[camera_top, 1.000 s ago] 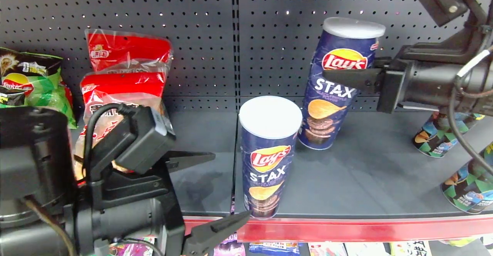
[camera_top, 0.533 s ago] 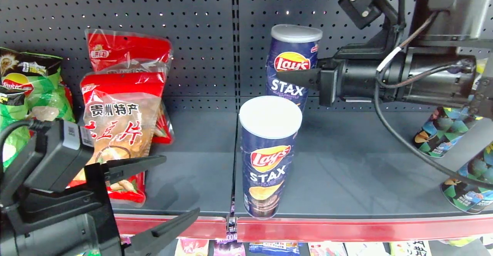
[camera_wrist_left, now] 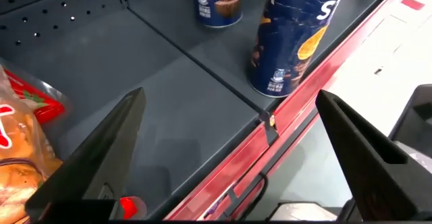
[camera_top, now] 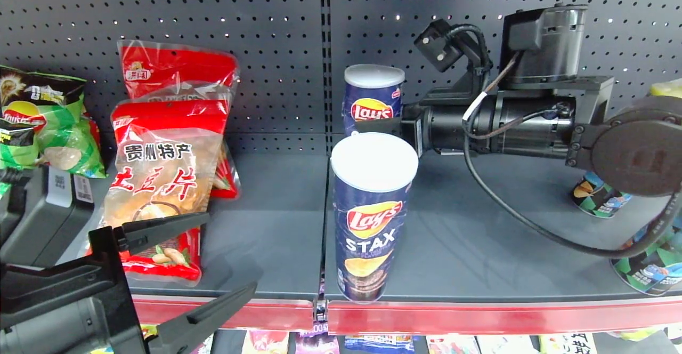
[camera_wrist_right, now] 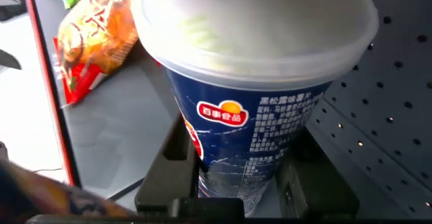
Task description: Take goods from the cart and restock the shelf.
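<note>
A dark blue chip can with a white lid [camera_top: 373,215] stands upright at the front edge of the grey shelf [camera_top: 479,247]. Directly behind it, near the pegboard, is a second blue can [camera_top: 371,101], and my right gripper [camera_top: 375,126] is shut on its side from the right. The wrist view shows that can [camera_wrist_right: 263,116] between the fingers [camera_wrist_right: 169,177]. Its base [camera_wrist_left: 219,1] is at or just above the shelf; I cannot tell which. My left gripper [camera_top: 232,252] hangs open and holds nothing at the lower left, in front of the shelf lip, beside the front can [camera_wrist_left: 290,35].
Red snack bags [camera_top: 165,167] lean at the shelf's left, with a green chip bag [camera_top: 48,125] beyond them. Patterned cans [camera_top: 602,194] stand at the right end. The red shelf lip [camera_top: 479,316] runs along the front. Bare shelf lies between the bags and the cans.
My right gripper has carried its can leftward and back, from right of the front can to directly behind it. My left arm has drawn back and to the left, uncovering the red bags.
</note>
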### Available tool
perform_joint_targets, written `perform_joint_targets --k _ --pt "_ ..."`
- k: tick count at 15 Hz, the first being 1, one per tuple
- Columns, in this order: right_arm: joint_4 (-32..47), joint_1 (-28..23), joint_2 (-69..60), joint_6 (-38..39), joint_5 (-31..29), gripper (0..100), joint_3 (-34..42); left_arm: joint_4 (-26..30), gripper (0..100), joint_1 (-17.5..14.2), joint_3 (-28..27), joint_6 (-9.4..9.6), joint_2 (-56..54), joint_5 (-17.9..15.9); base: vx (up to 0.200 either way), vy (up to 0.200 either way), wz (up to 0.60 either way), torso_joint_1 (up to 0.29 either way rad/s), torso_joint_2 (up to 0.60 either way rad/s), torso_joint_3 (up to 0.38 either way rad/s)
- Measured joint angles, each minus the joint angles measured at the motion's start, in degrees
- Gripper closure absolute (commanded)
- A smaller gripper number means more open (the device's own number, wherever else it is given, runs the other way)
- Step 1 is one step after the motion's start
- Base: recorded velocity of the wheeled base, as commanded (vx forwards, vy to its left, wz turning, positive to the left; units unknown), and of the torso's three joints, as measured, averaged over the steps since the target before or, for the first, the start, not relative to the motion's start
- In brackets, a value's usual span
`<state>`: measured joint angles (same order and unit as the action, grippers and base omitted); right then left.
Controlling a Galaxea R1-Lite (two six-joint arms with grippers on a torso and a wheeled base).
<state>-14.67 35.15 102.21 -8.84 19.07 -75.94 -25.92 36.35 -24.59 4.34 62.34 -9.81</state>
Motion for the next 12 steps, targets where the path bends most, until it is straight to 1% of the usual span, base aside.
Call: perform_joint_targets --k 2,4,12 --pt "0.0 -0.3 0.8 0.4 0.0 100 -0.1 0.0 0 0.0 0.0 -0.05 -0.1 0.0 0.0 0.0 0.0 0.0 0.0 0.0" --pt "0.0 -0.4 1.1 1.0 0.0 100 -0.1 0.0 0 0.0 0.0 -0.76 -0.1 0.0 0.0 0.0 0.0 0.0 0.0 0.0" --pt "0.0 -0.4 2.6 1.2 0.0 100 -1.7 -0.1 0 0.0 -0.1 -0.84 -0.1 0.0 0.0 0.0 0.0 0.0 0.0 0.0"
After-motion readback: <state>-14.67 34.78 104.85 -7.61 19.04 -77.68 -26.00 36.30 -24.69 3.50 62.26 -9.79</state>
